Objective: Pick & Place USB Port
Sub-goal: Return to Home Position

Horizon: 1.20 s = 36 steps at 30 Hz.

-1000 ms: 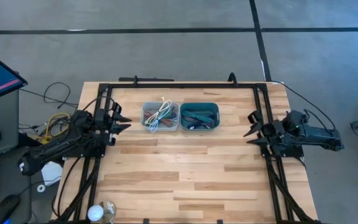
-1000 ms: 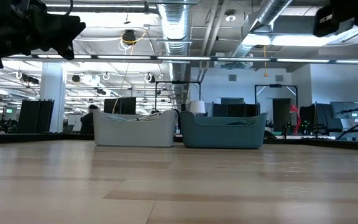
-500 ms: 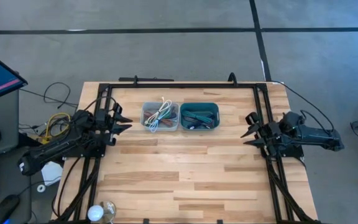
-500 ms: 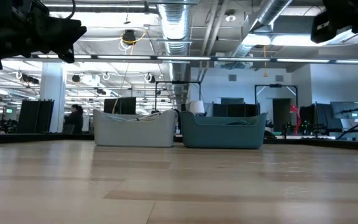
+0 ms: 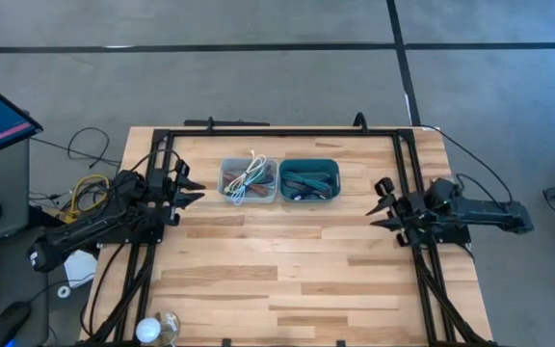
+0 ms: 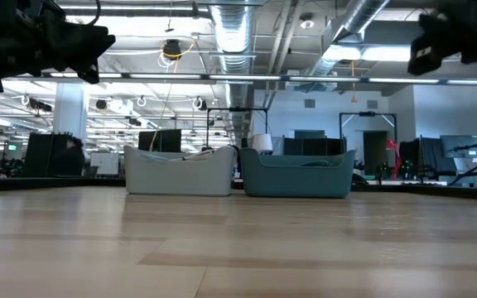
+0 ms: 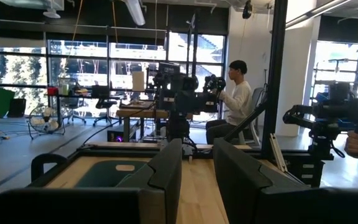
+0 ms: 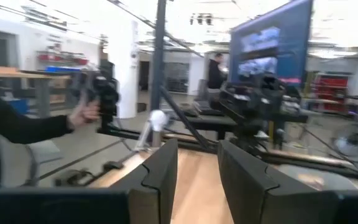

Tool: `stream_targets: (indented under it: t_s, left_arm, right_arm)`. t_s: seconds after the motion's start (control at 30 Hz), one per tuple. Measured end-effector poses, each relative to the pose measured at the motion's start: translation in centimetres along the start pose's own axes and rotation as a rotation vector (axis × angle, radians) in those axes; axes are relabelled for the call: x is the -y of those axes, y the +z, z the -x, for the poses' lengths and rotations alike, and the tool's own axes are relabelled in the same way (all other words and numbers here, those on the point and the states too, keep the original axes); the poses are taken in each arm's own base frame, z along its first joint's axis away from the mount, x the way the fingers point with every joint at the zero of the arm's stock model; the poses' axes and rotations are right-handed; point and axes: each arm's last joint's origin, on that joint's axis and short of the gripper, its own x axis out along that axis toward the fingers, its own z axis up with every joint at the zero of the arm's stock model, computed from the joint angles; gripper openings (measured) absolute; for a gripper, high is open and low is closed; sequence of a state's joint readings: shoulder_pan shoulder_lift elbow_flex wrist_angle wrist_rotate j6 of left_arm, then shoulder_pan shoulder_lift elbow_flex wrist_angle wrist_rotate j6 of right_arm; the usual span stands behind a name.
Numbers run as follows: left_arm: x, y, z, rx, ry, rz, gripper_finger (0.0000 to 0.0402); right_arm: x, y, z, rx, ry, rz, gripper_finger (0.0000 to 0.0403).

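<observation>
Two small bins stand side by side at the table's far middle: a grey bin holding a tangle of white and coloured cables, and a teal bin with green cables and dark small parts. Both also show in the low view, grey bin and teal bin. My left gripper waits open at the table's left, level with the grey bin. My right gripper is open near the table's right side, pointing left past the near side of the teal bin. Neither touches anything. Its fingers stand apart in the right wrist view.
A black frame runs along the table's far, left and right sides. Bare wood fills the near half. A bottle stands at the near left corner. Beyond the table a seated person and a hand holding a device show.
My right gripper has moved toward the table's left, closing on the teal bin, staying open. The left arm and both bins have kept still.
</observation>
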<state>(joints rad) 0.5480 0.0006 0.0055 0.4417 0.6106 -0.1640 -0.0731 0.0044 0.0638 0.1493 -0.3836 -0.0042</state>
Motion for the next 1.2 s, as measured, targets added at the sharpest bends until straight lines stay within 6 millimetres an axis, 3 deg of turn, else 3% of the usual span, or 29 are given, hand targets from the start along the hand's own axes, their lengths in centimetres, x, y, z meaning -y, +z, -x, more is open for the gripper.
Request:
stream_targets:
  t_s: [0.1, 0.67, 0.93, 1.2]
  left_arm:
    - [0.0, 0.0, 0.0, 0.000, 0.000, 0.000, 0.0092]
    - [-0.1, -0.2, 0.0, -0.019, 0.007, 0.010, 0.0092]
    - [-0.4, -0.9, -0.4, -0.073, 0.017, 0.050, 0.0092]
    - [-0.8, -1.8, -0.7, -0.148, 0.029, 0.103, 0.0092]
  right_arm:
    - [0.2, -1.5, -0.1, -0.004, -0.045, -0.003, 0.0108]
    - [0.2, -1.8, -0.1, -0.040, -0.071, 0.008, 0.0108]
    - [0.2, -1.9, -0.1, -0.043, -0.074, -0.148, 0.0108]
    - [0.2, -1.9, -0.1, -0.042, -0.075, -0.161, 0.0108]
